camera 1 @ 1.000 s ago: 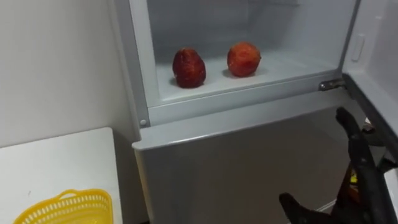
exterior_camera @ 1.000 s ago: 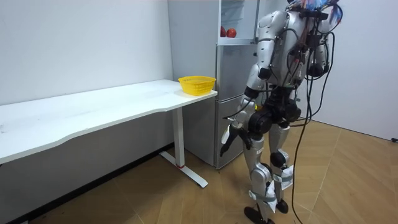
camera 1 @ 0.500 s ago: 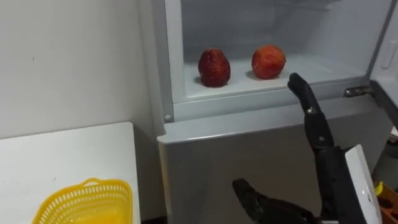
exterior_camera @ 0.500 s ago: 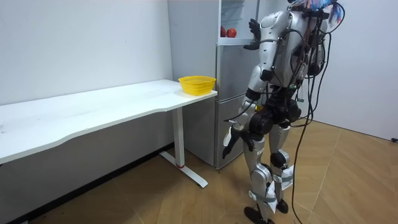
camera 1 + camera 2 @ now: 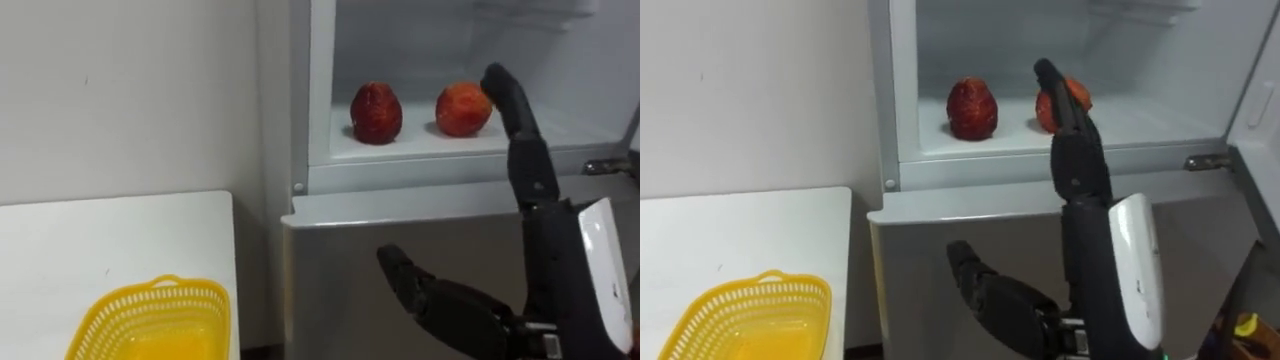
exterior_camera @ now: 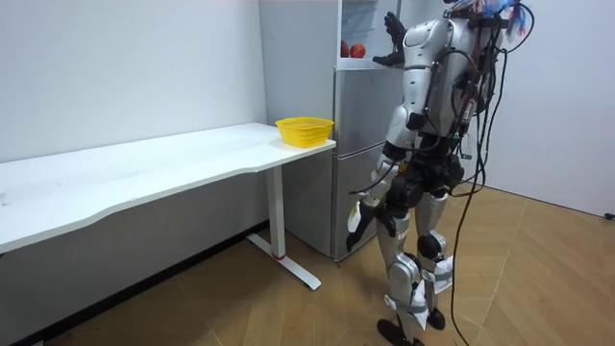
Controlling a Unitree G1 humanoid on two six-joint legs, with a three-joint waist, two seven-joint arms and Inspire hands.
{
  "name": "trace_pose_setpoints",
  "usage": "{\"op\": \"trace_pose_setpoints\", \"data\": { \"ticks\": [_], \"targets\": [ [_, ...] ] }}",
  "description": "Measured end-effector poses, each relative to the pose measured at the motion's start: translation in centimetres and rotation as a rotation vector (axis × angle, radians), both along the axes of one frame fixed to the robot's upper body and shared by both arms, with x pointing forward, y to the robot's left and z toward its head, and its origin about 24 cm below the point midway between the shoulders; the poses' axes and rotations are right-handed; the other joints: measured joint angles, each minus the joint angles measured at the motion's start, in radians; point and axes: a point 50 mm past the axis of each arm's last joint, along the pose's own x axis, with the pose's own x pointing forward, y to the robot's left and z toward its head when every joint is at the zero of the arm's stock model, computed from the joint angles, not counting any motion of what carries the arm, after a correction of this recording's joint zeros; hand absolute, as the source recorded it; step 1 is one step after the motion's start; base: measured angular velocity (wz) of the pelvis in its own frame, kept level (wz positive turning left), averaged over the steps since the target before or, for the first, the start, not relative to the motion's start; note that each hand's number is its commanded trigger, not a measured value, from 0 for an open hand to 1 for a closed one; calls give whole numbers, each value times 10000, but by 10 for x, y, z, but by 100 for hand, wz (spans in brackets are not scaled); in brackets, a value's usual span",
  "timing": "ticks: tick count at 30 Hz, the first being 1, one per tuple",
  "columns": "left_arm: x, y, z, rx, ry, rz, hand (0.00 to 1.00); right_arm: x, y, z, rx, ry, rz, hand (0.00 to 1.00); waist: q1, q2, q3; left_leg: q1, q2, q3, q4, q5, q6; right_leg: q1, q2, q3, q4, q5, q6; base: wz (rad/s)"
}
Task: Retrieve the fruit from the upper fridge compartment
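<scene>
Two red fruits lie on the shelf of the open upper fridge compartment [image 5: 420,150]: a darker one [image 5: 377,112] on the left and a rounder one [image 5: 462,108] on the right. My right hand [image 5: 548,250] is raised in front of the fridge, open, with straight fingers [image 5: 512,100] pointing up. Its fingertips are level with the rounder fruit and just to its right; whether they touch it I cannot tell. In the right eye view the fingers [image 5: 1060,95] partly cover that fruit [image 5: 1043,112]. In the room view my left hand [image 6: 354,216] hangs relaxed by my hip.
A yellow mesh basket [image 5: 150,320] stands on the white table [image 5: 110,240] at my lower left, beside the fridge. The lower fridge door [image 5: 400,230] is closed. The upper door [image 5: 1255,100] is swung open at the right. I stand close before the fridge.
My right hand has risen from in front of the lower door up to the shelf, beside the rounder fruit. The eye view has shifted, so the fridge sits further right in it.
</scene>
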Motion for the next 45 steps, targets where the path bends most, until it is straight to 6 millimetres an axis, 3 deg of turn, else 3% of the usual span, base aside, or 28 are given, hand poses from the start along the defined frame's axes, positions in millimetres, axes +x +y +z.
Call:
{"op": "trace_pose_setpoints", "data": {
  "ticks": [5, 13, 20, 31, 37, 45],
  "targets": [
    [-1, 5, 1, 89, 69, 383, 0, 9, -11, 21, 121, -1187, -380, 0, 57, -49, 16, 9, 57, -117, -18, -2, -1, 53, -18, -171, 9, 14, 5, 9],
    [-1, 7, 1, 219, 64, 700, 0, 32, -26, 35, 362, -1723, -1059, 0, 249, -129, 76, -22, 9, -298, -6, 1, -7, 121, -17, -416, -7, 17, 2, 6],
    [1, 8, 1, 262, 91, 732, 0, 56, -32, 50, 614, -1708, -1199, 0, 391, -138, 68, -188, -34, -501, 132, 5, -2, 20, -89, -767, -53, 17, 2, 6],
    [10, 8, 4, 50, -173, 534, 0, 73, -38, 45, 872, -223, -552, 0, 524, -139, 66, -232, -15, -674, 183, 7, 0, 140, -177, -1044, -160, 17, 5, 4],
    [16, 10, 6, 85, -299, 601, 0, 86, -41, 54, 939, 245, -365, 0, 506, -180, 51, -267, -24, -705, 266, 7, 0, 143, -184, -1093, -133, 18, 6, 0],
    [11, 11, 5, 54, 56, 627, 0, 95, -43, 56, 1067, 706, -330, 0, 589, -356, 23, -335, -21, -796, 384, 7, 0, 151, -185, -1115, -129, 26, -6, 3]
  ]
}}
